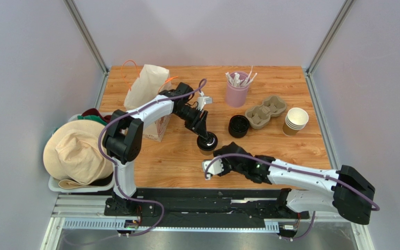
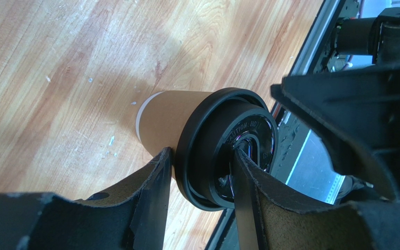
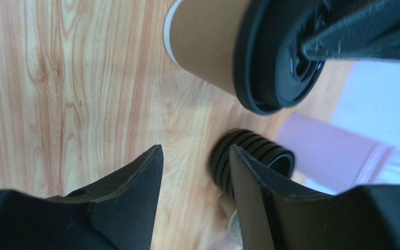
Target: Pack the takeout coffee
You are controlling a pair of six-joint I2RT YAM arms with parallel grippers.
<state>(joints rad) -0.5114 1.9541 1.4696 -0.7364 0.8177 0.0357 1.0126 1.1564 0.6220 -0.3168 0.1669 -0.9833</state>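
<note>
The left hand (image 2: 201,153) is pinching the coffee (image 2: 171,117) by its lid rim, the right hand (image 3: 196,151) gaping empty beside it, with its own grip on the cup likely coming next.

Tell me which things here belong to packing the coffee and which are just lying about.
Job: lidded cup, paper bag, left pincer gripping the cup.
Lying about: pink stick cup, lid stack, cup carrier, cup stack, hat.

Robot lab: white-walled test table (image 1: 160,166)
</note>
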